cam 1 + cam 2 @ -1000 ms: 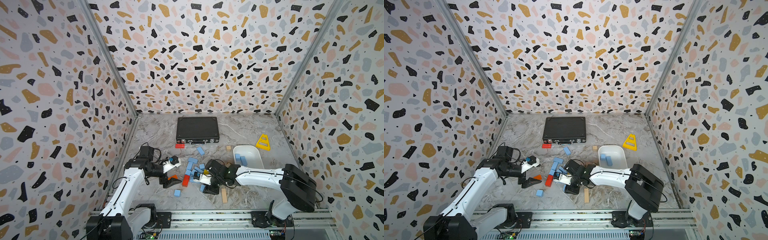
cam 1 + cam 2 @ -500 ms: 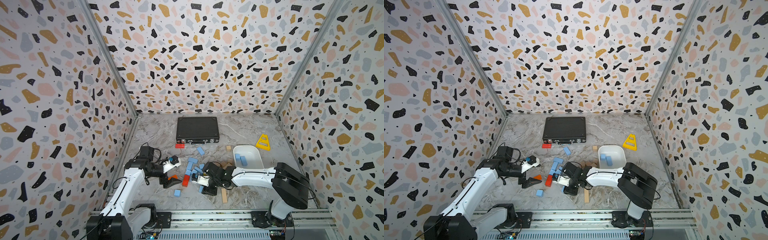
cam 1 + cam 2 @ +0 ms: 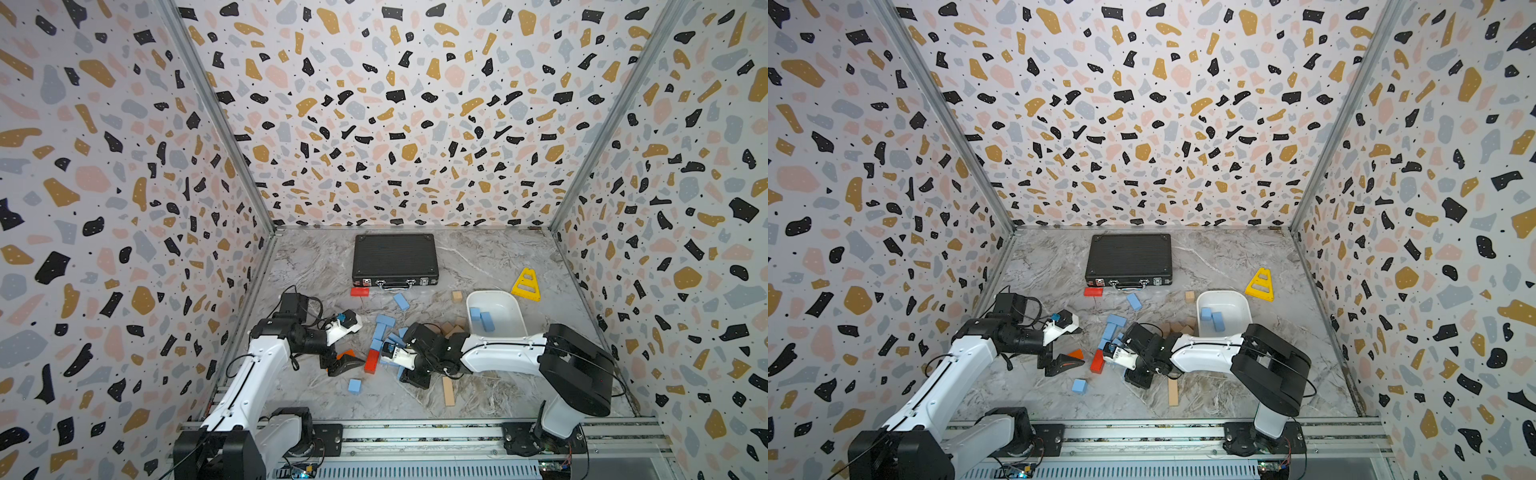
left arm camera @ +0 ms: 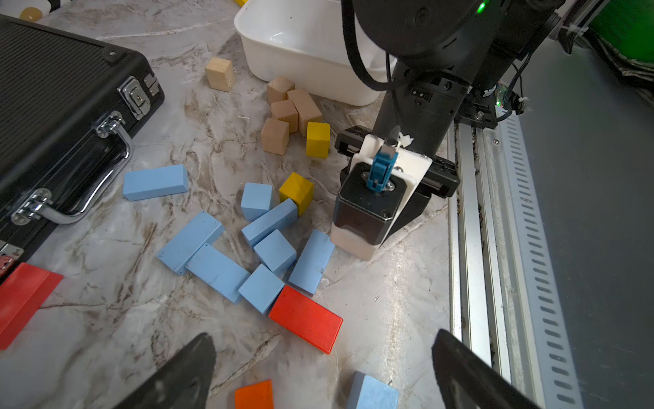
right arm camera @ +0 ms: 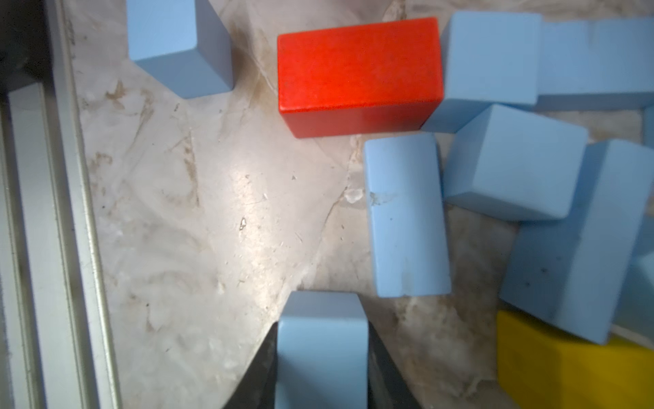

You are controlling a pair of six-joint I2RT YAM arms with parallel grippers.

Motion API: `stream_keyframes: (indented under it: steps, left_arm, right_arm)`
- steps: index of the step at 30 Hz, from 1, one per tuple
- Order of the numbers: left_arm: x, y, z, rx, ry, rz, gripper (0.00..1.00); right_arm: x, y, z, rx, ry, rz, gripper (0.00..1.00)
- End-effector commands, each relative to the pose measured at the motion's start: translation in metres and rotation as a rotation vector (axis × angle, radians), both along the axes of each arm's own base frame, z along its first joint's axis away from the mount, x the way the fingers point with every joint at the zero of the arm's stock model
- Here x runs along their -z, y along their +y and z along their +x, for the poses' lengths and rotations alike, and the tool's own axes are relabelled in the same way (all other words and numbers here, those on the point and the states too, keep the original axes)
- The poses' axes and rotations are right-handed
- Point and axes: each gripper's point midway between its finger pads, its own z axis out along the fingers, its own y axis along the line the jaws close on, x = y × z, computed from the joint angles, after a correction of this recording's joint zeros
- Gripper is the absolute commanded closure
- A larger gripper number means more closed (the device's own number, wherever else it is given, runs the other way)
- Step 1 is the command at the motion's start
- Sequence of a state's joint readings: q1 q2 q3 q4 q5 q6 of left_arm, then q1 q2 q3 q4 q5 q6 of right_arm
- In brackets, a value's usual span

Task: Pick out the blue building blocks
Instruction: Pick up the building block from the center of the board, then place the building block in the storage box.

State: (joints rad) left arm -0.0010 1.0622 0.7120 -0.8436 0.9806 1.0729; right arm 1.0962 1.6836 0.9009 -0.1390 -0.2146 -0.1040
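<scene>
**blockhead_92:** Right arm's slid a touch further from the white bin [image 3: 514, 306] than it was a second ago, elbow pulled in with it. The right gripper [image 5: 321, 375] has pinched in too. Wrist cam shows a blue block [image 5: 320, 329] square between the two dark fingers, both flat against its sides. Looks like a proper grab to me.

**yam_fan:** Is it off the table yet?

**blockhead_92:** Can't tell. It looks low, and nothing shows a gap underneath. If the grip holds, I'd guess it's headed for the bin next. A pair of blue blocks [image 3: 475, 313] is lying in there, same count as before.

**yam_fan:** What about the rest?

**blockhead_92:** Nothing else has budged. Most of the blue building blocks [image 4: 272, 251] are heaped near the bin, on the side facing the left arm. One of them is touching the red block [image 4: 306, 318]. A lone blue cube [image 3: 354, 385] sits further from the bin, towards the front rail. A blue bar [image 3: 401, 301] lies off from the bin, by the black case [image 3: 395, 257].

**yam_fan:** Left arm doing anything?

**blockhead_92:** Nope, parked where it was. The left gripper [image 4: 322, 340] has its fingers spread wide with nothing held. It's on the far side of the heap from the bin.
</scene>
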Motion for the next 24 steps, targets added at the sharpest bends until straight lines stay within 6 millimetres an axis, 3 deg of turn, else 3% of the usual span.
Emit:
stream_keyframes:
  steps: [1,4,5,12,17,24]
  left_arm:
    - [-0.017,-0.009,0.005,-0.016,0.046,-0.113,0.04]
    - [-0.028,-0.018,0.014,-0.029,0.088,-0.162,0.05]
    - [-0.032,-0.022,0.017,-0.028,0.100,-0.167,0.05]
    - [-0.053,-0.048,0.066,-0.129,0.218,-0.153,0.04]
    - [-0.060,-0.077,0.097,-0.197,0.353,-0.142,0.00]
    - [-0.047,-0.107,0.107,-0.264,0.449,-0.204,0.00]
  right_arm:
    - [-0.040,0.003,0.018,0.073,-0.079,0.063,0.73]
    - [-0.064,-0.008,0.036,0.161,-0.082,0.093,0.73]
    - [-0.073,-0.021,0.055,0.231,-0.083,0.102,0.73]
    - [-0.112,-0.095,0.107,0.501,-0.116,0.064,0.74]
    - [-0.108,-0.164,0.139,0.746,-0.135,-0.018,0.76]
    - [-0.087,-0.252,0.165,1.062,-0.078,-0.081,0.76]
